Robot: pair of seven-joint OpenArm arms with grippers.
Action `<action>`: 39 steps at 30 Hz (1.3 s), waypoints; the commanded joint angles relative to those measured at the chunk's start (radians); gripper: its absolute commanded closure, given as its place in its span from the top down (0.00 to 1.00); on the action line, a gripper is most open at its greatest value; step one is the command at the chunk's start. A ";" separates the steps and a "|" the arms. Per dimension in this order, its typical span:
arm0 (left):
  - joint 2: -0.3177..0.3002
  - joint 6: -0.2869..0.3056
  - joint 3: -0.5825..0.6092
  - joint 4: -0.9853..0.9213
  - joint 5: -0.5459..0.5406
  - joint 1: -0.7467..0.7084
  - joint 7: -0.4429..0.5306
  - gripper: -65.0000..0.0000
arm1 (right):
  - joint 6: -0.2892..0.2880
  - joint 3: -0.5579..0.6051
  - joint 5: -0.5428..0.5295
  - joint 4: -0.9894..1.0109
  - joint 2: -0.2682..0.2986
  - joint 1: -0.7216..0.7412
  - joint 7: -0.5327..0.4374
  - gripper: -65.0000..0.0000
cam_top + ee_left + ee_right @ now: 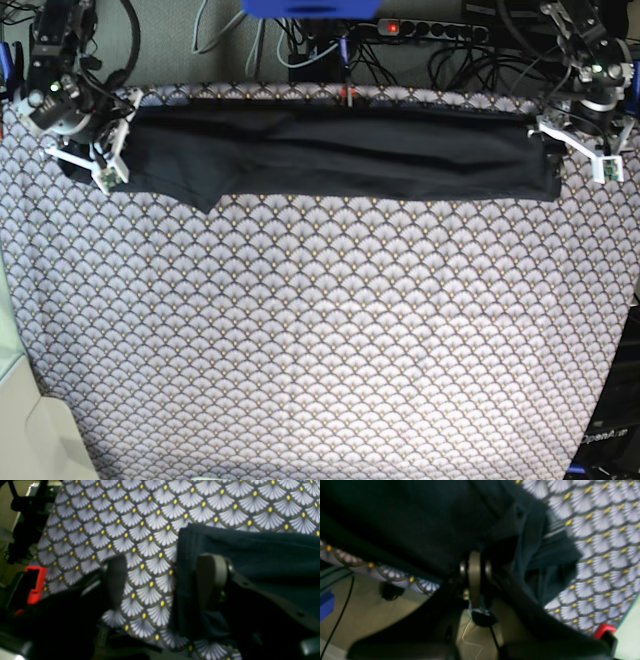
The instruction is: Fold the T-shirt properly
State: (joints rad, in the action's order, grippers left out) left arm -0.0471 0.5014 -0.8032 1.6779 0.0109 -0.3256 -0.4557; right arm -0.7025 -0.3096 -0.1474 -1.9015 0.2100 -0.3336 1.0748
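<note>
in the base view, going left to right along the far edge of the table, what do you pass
right pincer at the shirt's left end → T-shirt, folded into a long dark strip on the tablecloth → left pincer at the shirt's right end

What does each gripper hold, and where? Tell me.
Right gripper: shut on the T-shirt at its sleeve-end edge. Left gripper: open, straddling the other end's edge, holding nothing.

Left end effector partly open (raised, far edge), right end effector clamped together
</note>
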 commanded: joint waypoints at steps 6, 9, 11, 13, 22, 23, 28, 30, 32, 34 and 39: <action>-0.010 -0.004 -0.005 0.017 -0.010 0.000 0.024 0.65 | 0.004 -0.066 0.006 0.106 0.010 0.049 -0.006 0.26; -0.010 -0.004 -0.005 0.017 -0.010 0.000 0.024 0.65 | 0.004 -0.082 0.004 0.124 0.013 0.061 -0.008 0.30; -0.010 -0.004 -0.005 0.017 -0.010 0.000 0.024 0.65 | 0.004 -0.079 0.004 0.124 0.016 0.060 -0.006 0.30; -0.010 -0.004 -0.003 0.017 -0.010 0.000 0.024 0.65 | 0.004 -0.078 0.006 0.124 0.016 0.060 -0.006 0.30; -0.010 -0.004 -0.003 0.017 -0.010 0.001 0.024 0.65 | 0.004 -0.082 0.007 0.122 0.012 0.058 -0.008 0.30; -0.010 -0.004 -0.003 0.017 -0.010 0.001 0.024 0.65 | 0.004 -0.082 0.007 0.122 0.012 0.060 -0.009 0.30; -0.010 -0.004 -0.008 0.020 -0.012 0.001 0.024 0.65 | 0.004 -0.078 0.006 0.122 0.010 0.061 -0.008 0.30; -0.010 -0.004 -0.009 0.026 -0.015 0.001 0.024 0.65 | 0.004 -0.078 0.006 0.124 0.007 0.063 -0.011 0.30; -0.007 -0.004 -0.009 0.029 -0.015 0.001 0.024 0.65 | 0.004 -0.078 0.007 0.124 -0.002 0.063 -0.011 0.30; -0.007 -0.004 -0.009 0.029 -0.015 0.003 0.022 0.65 | 0.004 -0.076 0.007 0.122 0.001 0.063 -0.008 0.30; -0.001 -0.004 -0.012 0.029 -0.015 0.021 0.018 0.65 | 0.004 -0.078 0.007 0.122 0.003 0.063 -0.006 0.30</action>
State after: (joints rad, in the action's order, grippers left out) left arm -0.0376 0.5018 -0.8116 1.6867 0.0105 -0.3058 -0.4606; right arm -0.7021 -0.3832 -0.1467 -1.7641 0.1986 -0.2771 1.0687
